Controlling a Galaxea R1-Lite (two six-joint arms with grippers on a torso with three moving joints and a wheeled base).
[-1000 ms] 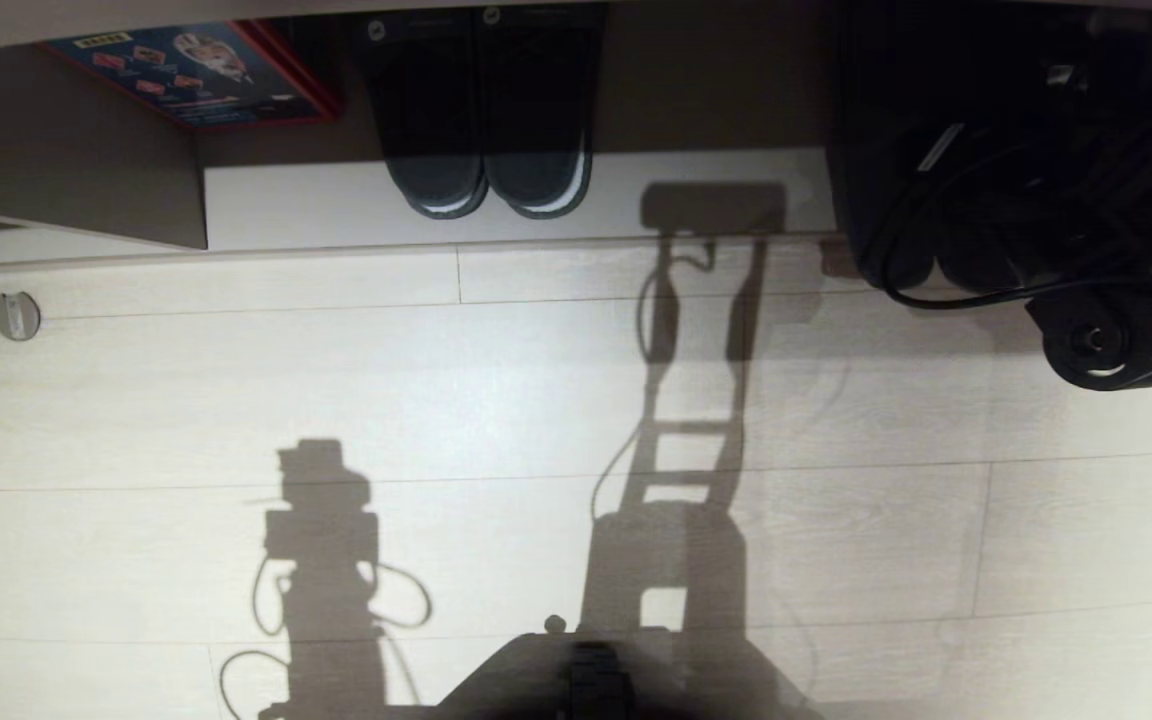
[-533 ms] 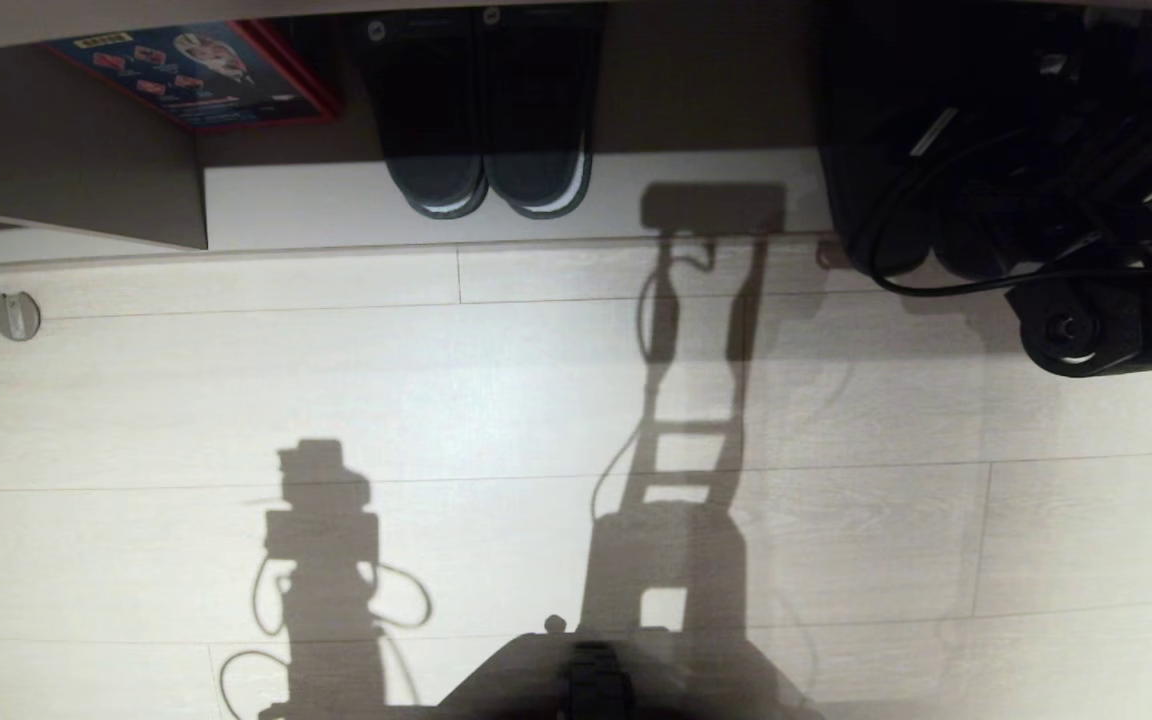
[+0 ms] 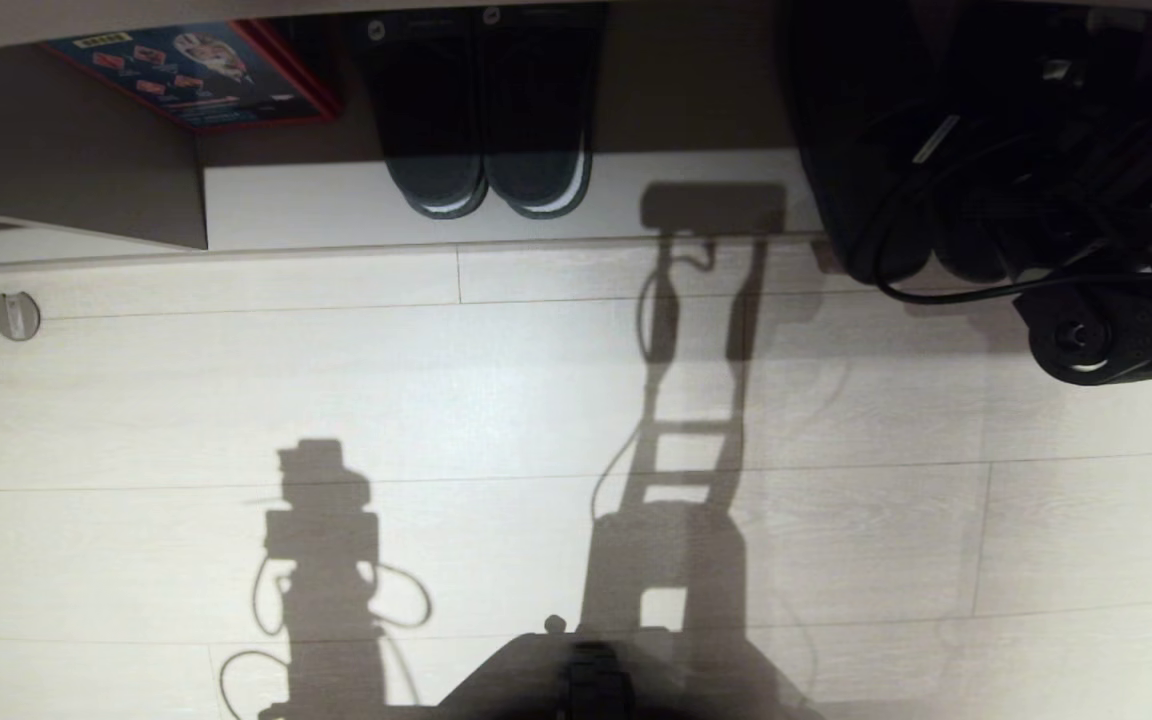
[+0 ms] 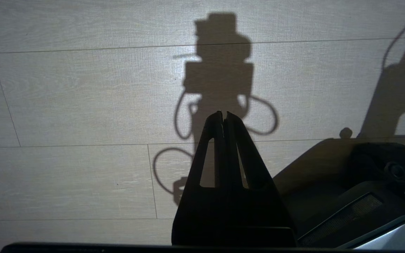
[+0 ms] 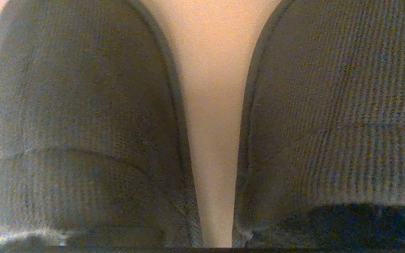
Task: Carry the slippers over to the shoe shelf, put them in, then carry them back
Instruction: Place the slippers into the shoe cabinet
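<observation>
The slippers (image 3: 871,190) lie as a dark pair in the right bay of the shoe shelf (image 3: 316,205), heels just past its pale base. The right wrist view looks at them on a slant from very close. The two ribbed slate-blue slippers (image 5: 83,116) are side by side with a narrow strip of beige shelf board (image 5: 213,88) between them. My right arm (image 3: 1106,335) reaches into that bay from the right, and its gripper is lost in the dark mass over the slippers. My left gripper (image 4: 223,114) hangs shut and empty over the floor.
A black pair with whitish sole edges (image 3: 486,140) fills the middle bay. A red-edged printed box (image 3: 196,70) lies in the left bay. A black cable (image 3: 936,296) loops under the right arm. A round metal disc (image 3: 16,315) is set in the pale plank floor.
The dark shape of the slippers has widened to the left in the shelf bay. The right arm's elbow shifted only slightly. The left arm has kept still.
</observation>
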